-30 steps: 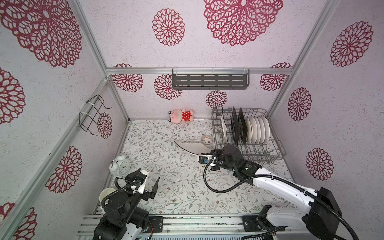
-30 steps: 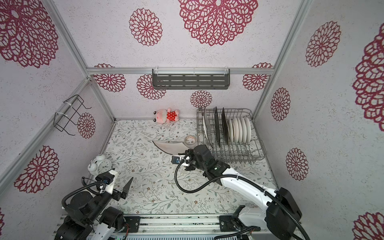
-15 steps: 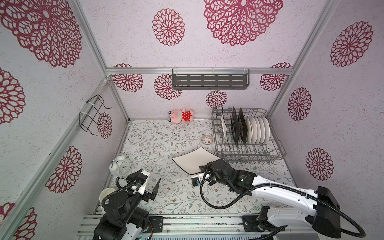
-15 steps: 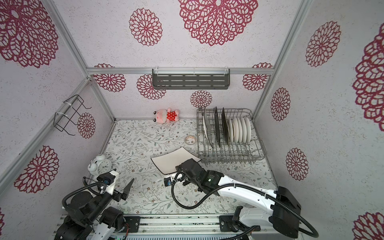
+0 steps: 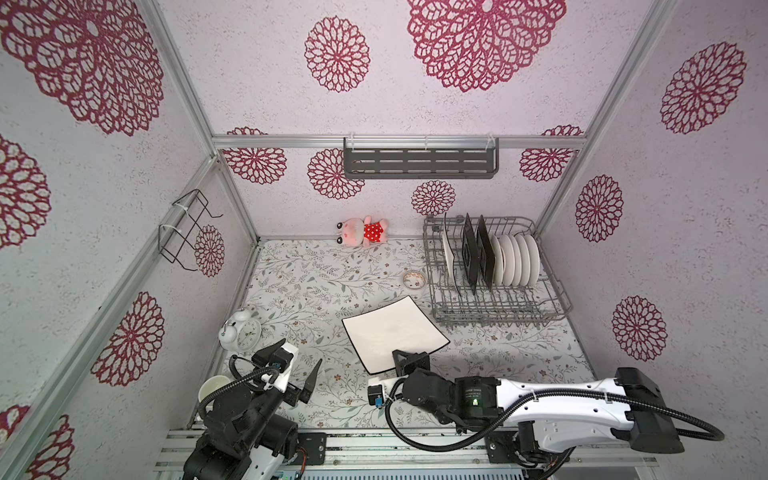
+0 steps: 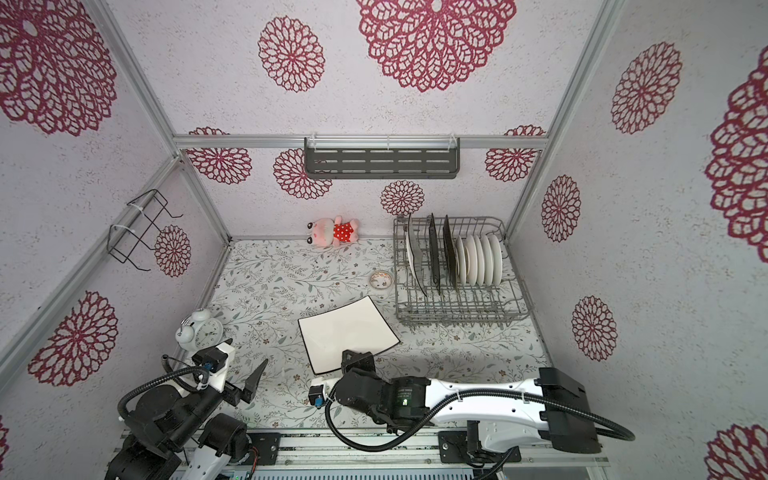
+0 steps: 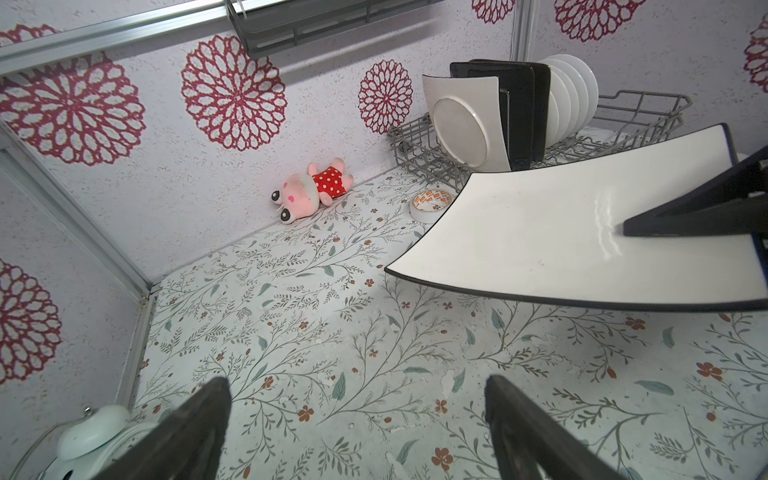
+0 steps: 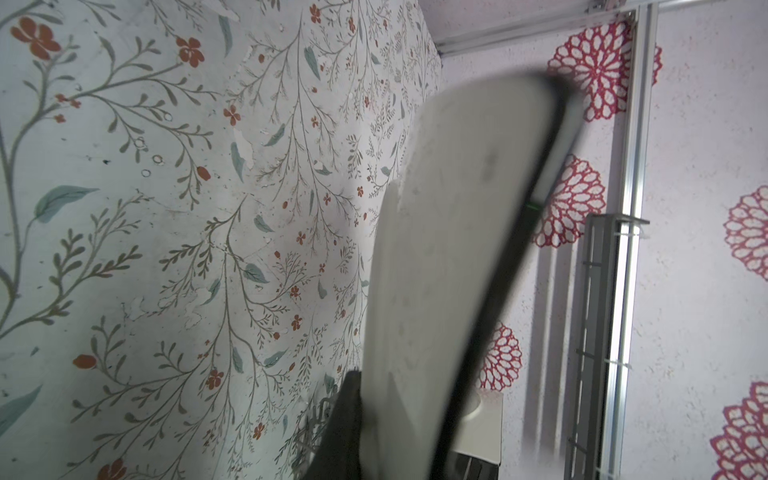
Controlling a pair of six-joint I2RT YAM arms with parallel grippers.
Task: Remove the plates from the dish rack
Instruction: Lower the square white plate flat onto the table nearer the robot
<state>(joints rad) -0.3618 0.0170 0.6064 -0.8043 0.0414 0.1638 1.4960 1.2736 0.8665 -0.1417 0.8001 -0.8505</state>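
Observation:
My right gripper (image 5: 409, 357) (image 6: 357, 356) is shut on the near edge of a large white dark-rimmed square plate (image 5: 395, 332) (image 6: 347, 332) (image 7: 561, 241) (image 8: 449, 249). It holds the plate nearly flat, well above the middle of the table, with a shadow under it. The grey wire dish rack (image 5: 552, 291) (image 6: 515, 299) (image 7: 644, 99) stands at the back right. In it stand a white square plate (image 5: 449, 253), two black square plates (image 5: 473, 257) and several round white plates (image 5: 519, 259). At the front left my left gripper (image 5: 297, 365) (image 7: 357, 386) is open and holds nothing.
A small patterned bowl (image 5: 414, 279) sits just left of the rack. A pink plush toy (image 5: 363, 231) lies at the back wall. An alarm clock (image 5: 241, 332) and a white mug (image 5: 214, 388) stand by the left arm. A dark shelf (image 5: 419, 162) and a wire holder (image 5: 183, 228) hang on the walls.
My right arm has drawn back from beside the rack toward the front, carrying the square plate and turning it from edge-on to nearly flat. The left arm has not moved.

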